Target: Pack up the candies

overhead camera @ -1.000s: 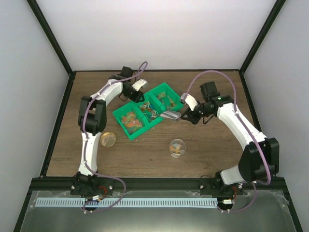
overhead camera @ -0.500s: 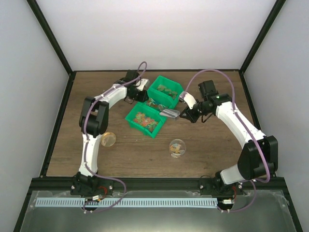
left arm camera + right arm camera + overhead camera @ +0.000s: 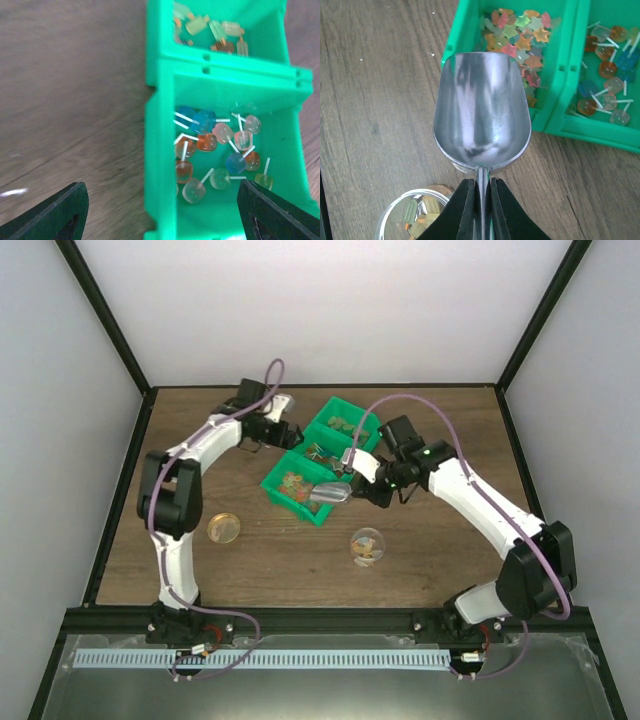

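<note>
The candies (image 3: 519, 31), small star-shaped sweets in orange, red, yellow and green, lie in the near compartment of the green bins (image 3: 298, 502). My right gripper (image 3: 481, 187) is shut on the handle of an empty metal scoop (image 3: 481, 117), which hovers at that compartment's near rim (image 3: 330, 493). My left gripper (image 3: 167, 220) stands open astride the left wall of the middle compartment (image 3: 159, 165), its fingers touching nothing. In the top view the left gripper (image 3: 283, 429) sits at the bins' far left side.
The middle compartment holds lollipops (image 3: 215, 145) and the far one holds popsicle-shaped sweets (image 3: 210, 30). A clear round jar (image 3: 367, 545) with a few sweets stands near the scoop. Its lid (image 3: 224, 528) lies on the wood to the left.
The left gripper shifted the green bins to the right, then opened and let go. The right arm carried the scoop left to the near compartment.
</note>
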Tool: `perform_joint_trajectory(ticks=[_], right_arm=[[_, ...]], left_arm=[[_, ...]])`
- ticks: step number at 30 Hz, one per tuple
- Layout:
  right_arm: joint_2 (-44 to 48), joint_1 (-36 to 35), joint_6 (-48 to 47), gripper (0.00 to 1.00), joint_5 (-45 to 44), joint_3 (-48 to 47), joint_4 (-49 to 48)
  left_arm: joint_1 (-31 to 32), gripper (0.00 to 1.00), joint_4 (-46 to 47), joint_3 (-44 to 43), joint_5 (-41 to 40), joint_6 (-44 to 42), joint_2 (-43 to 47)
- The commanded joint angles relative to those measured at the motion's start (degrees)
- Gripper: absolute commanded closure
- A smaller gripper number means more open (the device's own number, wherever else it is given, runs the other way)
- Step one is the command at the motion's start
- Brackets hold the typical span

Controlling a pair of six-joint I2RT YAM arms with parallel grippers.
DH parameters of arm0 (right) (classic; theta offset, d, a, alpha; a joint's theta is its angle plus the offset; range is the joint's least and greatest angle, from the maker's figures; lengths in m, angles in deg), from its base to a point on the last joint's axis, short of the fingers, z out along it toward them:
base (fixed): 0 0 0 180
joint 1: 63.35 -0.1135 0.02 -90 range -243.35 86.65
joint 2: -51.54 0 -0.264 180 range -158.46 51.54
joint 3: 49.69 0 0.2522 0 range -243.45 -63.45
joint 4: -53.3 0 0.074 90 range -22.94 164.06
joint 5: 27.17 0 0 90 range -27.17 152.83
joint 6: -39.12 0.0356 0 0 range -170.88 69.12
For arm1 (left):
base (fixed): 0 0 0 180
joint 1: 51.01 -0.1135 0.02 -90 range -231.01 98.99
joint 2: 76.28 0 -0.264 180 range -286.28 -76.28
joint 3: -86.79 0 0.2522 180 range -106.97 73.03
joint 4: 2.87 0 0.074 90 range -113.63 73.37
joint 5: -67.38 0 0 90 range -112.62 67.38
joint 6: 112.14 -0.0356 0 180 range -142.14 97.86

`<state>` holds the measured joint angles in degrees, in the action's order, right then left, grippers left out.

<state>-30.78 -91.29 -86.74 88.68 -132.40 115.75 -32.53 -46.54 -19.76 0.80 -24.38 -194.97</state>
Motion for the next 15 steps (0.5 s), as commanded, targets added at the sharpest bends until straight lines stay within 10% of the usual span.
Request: perform_joint_trajectory(ticks=[1,15], right_arm=[[0.78,-5.19,-2.12,0.99,-5.3,-3.69,1.92],[-11.7,-9.67,0.5,0.99,-15.86,-13.24,8.03]], left_arm=[[-4.42,0.14,-2.79,1.79,2.5,-5.26,6.22],[-5.65,0.34,-4.35,12.85,9.73,-8.88,7.23]])
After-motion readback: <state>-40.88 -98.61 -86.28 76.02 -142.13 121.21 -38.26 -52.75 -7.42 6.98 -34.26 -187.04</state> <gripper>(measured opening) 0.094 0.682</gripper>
